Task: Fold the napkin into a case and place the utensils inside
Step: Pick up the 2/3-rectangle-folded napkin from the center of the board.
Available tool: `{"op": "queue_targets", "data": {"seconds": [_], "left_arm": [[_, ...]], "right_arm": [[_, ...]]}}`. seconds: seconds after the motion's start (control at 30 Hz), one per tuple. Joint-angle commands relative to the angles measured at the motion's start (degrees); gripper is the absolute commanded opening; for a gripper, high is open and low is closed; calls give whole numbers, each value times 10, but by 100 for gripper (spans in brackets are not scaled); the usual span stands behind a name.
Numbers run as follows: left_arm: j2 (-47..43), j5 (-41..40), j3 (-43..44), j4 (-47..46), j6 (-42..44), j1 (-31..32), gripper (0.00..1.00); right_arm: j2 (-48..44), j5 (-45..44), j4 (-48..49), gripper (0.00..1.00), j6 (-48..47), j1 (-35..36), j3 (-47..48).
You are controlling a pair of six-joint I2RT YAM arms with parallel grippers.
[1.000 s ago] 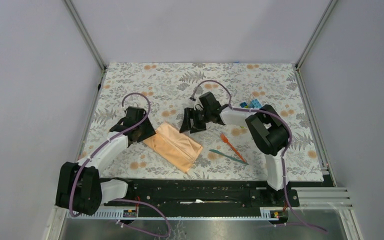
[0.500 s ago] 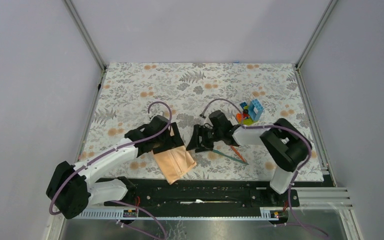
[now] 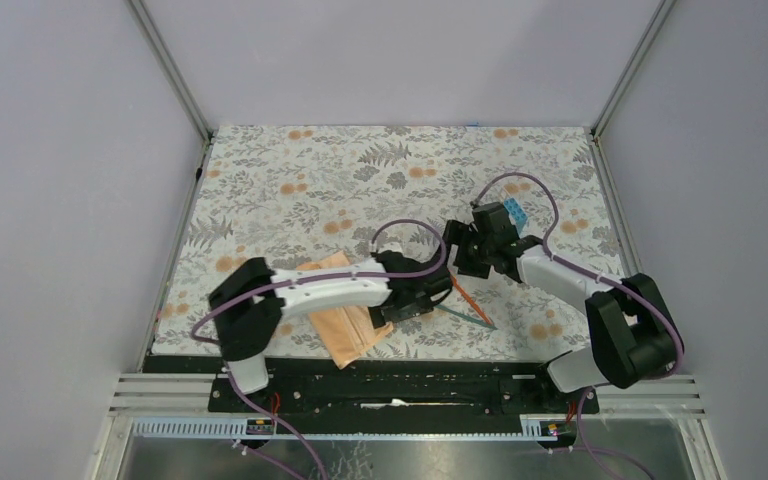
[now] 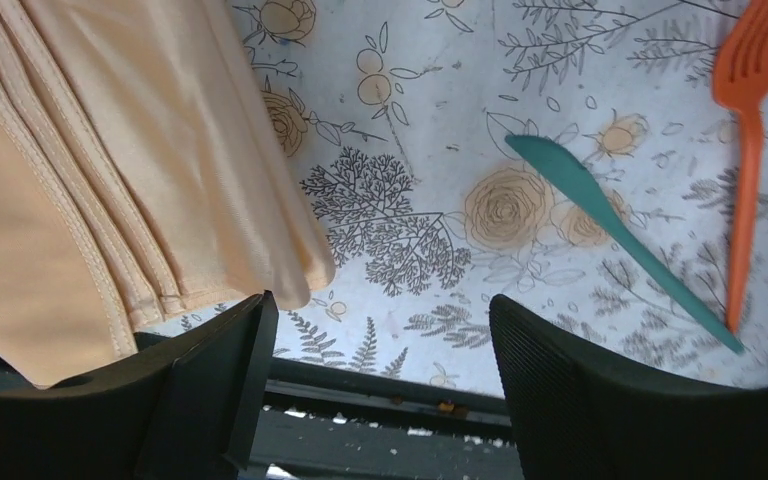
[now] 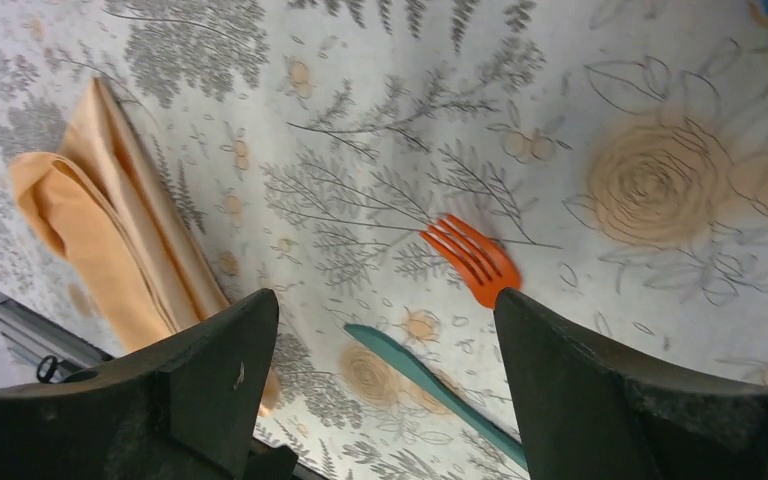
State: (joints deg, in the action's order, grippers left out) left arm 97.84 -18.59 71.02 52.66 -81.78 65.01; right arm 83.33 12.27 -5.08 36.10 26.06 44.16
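Right, over the floral table mat (image 4: 410, 90) I'm hovering my left gripper (image 4: 380, 320), jaws spread and empty, just beside the folded peach-orange satin napkin (image 4: 110, 180). It's looking soft and slippery, so I'm favouring its stitched, layered edge. My right gripper (image 5: 385, 310) is hanging wide and empty. Near the cloth, the slim teal plastic knife (image 4: 615, 235) and orange plastic fork (image 4: 745, 140) are lying: light, stiff, best pinched mid-handle, I'm judging.

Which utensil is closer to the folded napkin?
The teal knife. Its blade tip points toward the napkin, with only bare mat between them. The orange fork lies on the knife's far side, further from the cloth.
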Motion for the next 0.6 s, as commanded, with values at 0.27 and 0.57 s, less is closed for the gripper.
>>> {"op": "queue_targets", "data": {"seconds": [0.27,0.57], "left_arm": [[88,-61,81,156,-98,25,85],[110,-70,63,120,-64,-3,69]], "right_arm": [[-17,12,-1,86,-35,-15,-48],[-8,27,12,86,-33,-19,-50]]}}
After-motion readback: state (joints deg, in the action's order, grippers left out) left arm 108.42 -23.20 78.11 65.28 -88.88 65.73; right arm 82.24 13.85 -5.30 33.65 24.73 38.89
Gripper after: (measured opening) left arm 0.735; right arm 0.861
